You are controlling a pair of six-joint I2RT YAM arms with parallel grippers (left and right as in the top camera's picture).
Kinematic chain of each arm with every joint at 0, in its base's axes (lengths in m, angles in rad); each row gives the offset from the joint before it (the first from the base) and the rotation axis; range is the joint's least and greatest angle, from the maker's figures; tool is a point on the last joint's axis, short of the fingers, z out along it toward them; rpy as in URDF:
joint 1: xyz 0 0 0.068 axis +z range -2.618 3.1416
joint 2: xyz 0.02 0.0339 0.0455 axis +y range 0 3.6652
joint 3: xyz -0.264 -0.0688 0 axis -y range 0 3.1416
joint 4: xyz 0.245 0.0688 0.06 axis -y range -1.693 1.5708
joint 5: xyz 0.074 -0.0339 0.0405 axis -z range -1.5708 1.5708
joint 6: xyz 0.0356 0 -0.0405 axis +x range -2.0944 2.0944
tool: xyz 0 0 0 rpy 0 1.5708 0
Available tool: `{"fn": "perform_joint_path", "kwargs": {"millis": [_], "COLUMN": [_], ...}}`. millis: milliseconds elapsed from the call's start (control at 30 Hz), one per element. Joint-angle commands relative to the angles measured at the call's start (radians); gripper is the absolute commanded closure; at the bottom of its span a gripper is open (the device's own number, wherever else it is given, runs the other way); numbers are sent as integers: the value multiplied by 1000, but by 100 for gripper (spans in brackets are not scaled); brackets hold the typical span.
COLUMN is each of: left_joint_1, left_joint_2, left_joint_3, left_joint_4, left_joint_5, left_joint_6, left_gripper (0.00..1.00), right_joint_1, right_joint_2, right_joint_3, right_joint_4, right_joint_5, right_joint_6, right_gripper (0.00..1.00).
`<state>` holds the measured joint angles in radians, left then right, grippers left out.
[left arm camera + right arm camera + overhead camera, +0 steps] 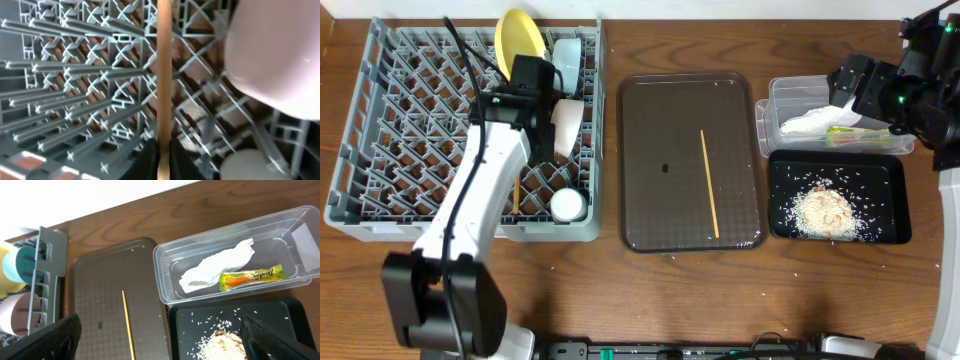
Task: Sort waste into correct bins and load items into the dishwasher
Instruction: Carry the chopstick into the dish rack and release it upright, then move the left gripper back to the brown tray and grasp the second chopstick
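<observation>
My left gripper [164, 161] is down in the grey dishwasher rack [410, 120], shut on a wooden chopstick [164, 75] that stands among the pegs; in the overhead view the arm hides the fingers. The yellow plate [518, 40], blue bowl [567, 55], white bowl [567, 125] and cup [567, 205] sit in the rack. A second chopstick [709, 185] lies on the brown tray [650, 150]. My right gripper [165, 347] hangs open over the bins. The napkin [215, 267] and wrapper [252, 277] lie in the clear tub [280, 225]. Rice [225, 342] is piled in the black tray [280, 310].
The rack takes up the table's left side, the brown tray the middle, the two bins the right. Loose rice grains dot the black tray around the pile. The white bowl [275, 55] and cup [245, 165] stand close to the right of the held chopstick.
</observation>
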<state>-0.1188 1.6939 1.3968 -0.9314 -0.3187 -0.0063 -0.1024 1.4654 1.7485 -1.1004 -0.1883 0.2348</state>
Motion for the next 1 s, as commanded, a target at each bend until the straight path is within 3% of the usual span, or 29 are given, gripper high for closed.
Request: {"fn": "perform_joint_path", "kwargs": {"millis": [0, 100, 267, 400, 567, 700, 967], "left_joint_1": [14, 13, 2, -51, -185, -335, -562], "left_joint_2": [32, 27, -13, -80, -113, -65, 141], "left_joint_3": [-8, -2, 48, 85, 87, 85, 85], "left_joint_4": [7, 7, 2, 11, 41, 83, 235], "left_joint_5": [-15, -14, 10, 152, 279, 282, 221], "left_joint_6": [13, 13, -6, -47, -217, -388, -592], "left_gripper": [62, 46, 45, 45, 46, 46, 42], "right_joint_1": [-8, -8, -8, -8, -8, -8, -8], "right_joint_2": [-1, -1, -1, -1, -1, -1, -1], "right_joint_3": [9, 9, 9, 9, 9, 9, 9], "right_joint_4": [0, 0, 0, 0, 0, 0, 0], "right_joint_5": [-7, -7, -7, -7, -7, -7, -7], "right_joint_6": [12, 12, 12, 12, 12, 12, 12], "right_gripper": [1, 1, 1, 1, 1, 1, 1]}}
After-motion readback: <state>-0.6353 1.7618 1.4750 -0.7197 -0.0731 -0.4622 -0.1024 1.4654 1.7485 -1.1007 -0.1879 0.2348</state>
